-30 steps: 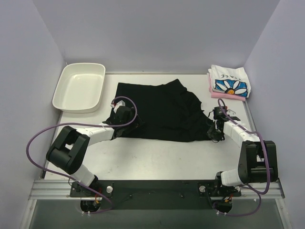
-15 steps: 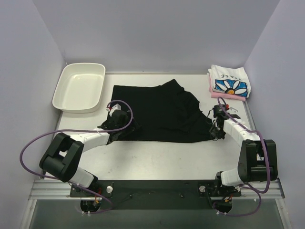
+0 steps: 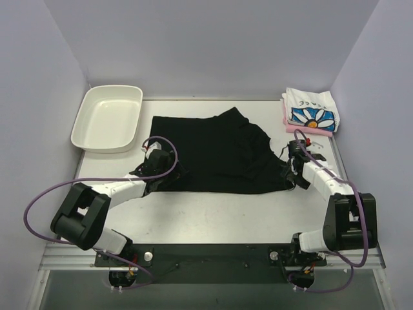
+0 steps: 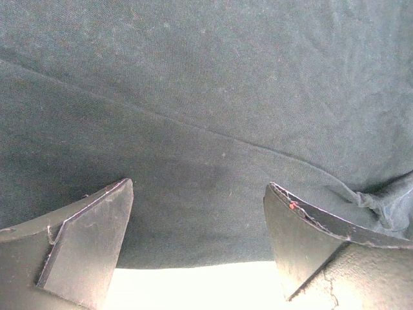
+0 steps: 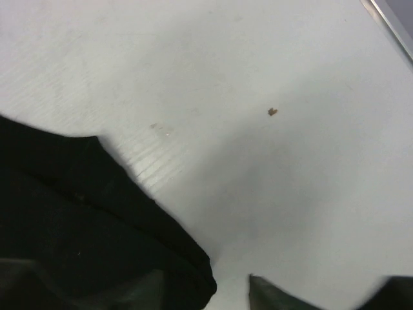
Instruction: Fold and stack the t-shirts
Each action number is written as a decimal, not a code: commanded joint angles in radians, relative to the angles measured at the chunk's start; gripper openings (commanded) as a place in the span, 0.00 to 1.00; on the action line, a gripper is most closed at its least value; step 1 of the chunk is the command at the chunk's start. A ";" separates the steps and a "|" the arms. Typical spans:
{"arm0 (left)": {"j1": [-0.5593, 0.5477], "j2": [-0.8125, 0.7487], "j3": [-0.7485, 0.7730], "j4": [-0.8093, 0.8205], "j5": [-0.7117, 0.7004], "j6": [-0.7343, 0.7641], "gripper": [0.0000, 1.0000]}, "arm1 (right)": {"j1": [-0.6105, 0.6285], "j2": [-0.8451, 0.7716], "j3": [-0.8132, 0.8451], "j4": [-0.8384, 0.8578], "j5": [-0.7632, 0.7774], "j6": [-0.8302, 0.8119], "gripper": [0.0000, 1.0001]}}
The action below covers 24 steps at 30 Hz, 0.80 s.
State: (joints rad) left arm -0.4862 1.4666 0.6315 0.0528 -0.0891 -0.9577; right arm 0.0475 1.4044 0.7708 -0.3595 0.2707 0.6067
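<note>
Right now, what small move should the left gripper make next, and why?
Probably slide the left gripper, still open and pressed on the black shirt, a little further left and toward the near side to pull the cloth flat. Its fingers stand wide open with the hem lying between them, and the shirt lies spread out, not yet folded.

Black t-shirt (image 4: 213,84): matt cloth, fine weave, specked with lint. Table (image 5: 258,77): white, matt, faint grain lines, one small brown speck. Tray (image 3: 106,119): white plastic, smooth, slight gloss. Left gripper (image 4: 199,187) fingers (image 4: 84,252): matt black, edges scuffed.
</note>
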 commanded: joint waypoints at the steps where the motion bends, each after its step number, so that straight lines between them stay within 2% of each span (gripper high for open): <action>1: 0.012 -0.020 -0.020 -0.128 -0.017 0.028 0.93 | 0.092 -0.110 0.053 0.004 0.077 -0.028 0.68; 2: 0.012 -0.023 -0.010 -0.140 -0.018 0.031 0.93 | 0.115 -0.114 0.068 -0.007 0.085 -0.044 0.75; 5: 0.009 -0.043 -0.001 -0.166 -0.024 0.034 0.93 | 0.189 -0.107 0.151 -0.056 0.075 -0.042 0.77; 8: 0.008 -0.075 -0.009 -0.177 -0.026 0.034 0.93 | 0.242 -0.088 0.191 -0.061 -0.007 -0.027 0.77; 16: -0.009 -0.170 -0.018 -0.246 -0.044 0.019 0.93 | 0.400 -0.033 0.180 0.004 -0.149 0.125 0.68; 24: -0.034 -0.305 -0.050 -0.306 -0.095 0.004 0.94 | 0.472 0.021 0.133 0.103 -0.160 0.199 0.58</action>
State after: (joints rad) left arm -0.5121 1.2236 0.5831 -0.2054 -0.1341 -0.9436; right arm 0.5003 1.3899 0.9085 -0.2939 0.1139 0.7444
